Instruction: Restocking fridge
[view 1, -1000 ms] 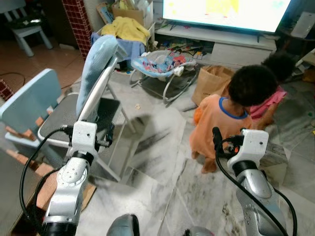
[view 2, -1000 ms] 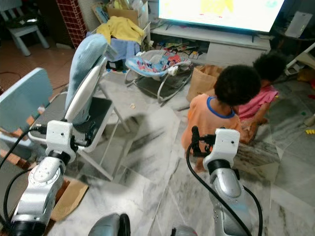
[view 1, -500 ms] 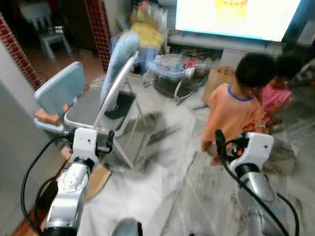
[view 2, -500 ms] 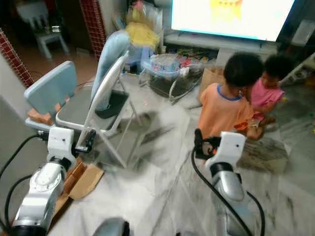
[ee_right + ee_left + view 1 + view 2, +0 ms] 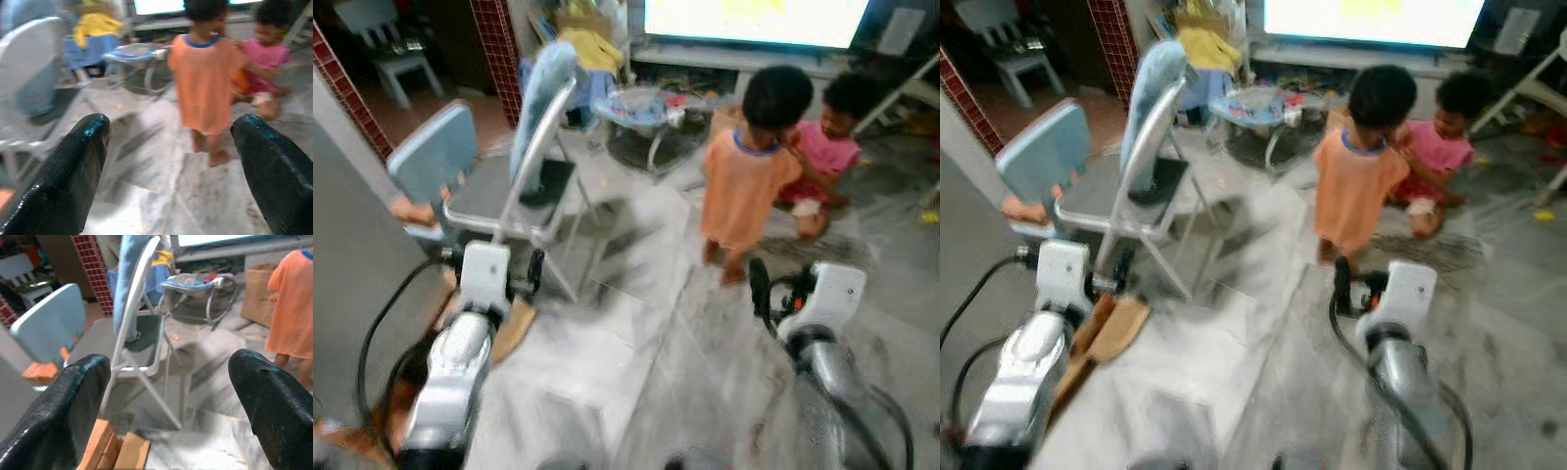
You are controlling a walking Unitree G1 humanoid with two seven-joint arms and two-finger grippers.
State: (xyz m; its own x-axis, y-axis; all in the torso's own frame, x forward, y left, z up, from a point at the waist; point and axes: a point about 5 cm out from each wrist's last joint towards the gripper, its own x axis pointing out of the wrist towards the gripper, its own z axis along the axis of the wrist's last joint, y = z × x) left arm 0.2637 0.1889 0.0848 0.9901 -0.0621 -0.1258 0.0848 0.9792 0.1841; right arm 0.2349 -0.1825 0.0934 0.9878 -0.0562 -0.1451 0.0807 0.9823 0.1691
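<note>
Item: living-room floor, seen while we walk; head views blurred.

1. Pale blue chair (image 5: pixel 429 162), at the floor's left edge by the red brick pillar (image 5: pixel 494 34).
2. Folding chair (image 5: pixel 524 176), just right of it, blue cloth over its back.
3. Left gripper (image 5: pixel 166 396), fingers spread wide, empty, aimed at the folding chair's legs.
4. Baby bouncer (image 5: pixel 646 108), at the far edge below the lit screen (image 5: pixel 749 20).
5. Person in orange shirt (image 5: pixel 744 181), standing mid-floor; person in pink (image 5: pixel 822 152) touching them, just right.
6. Right gripper (image 5: pixel 171 166), fingers spread wide, empty, aimed at the person in orange.

Fridge and stock: we see neither here.

Risk, as we judge it: the two people are near our path; blur suggests fast motion, so a turn or step could bump them or catch the folding chair's legs.
</note>
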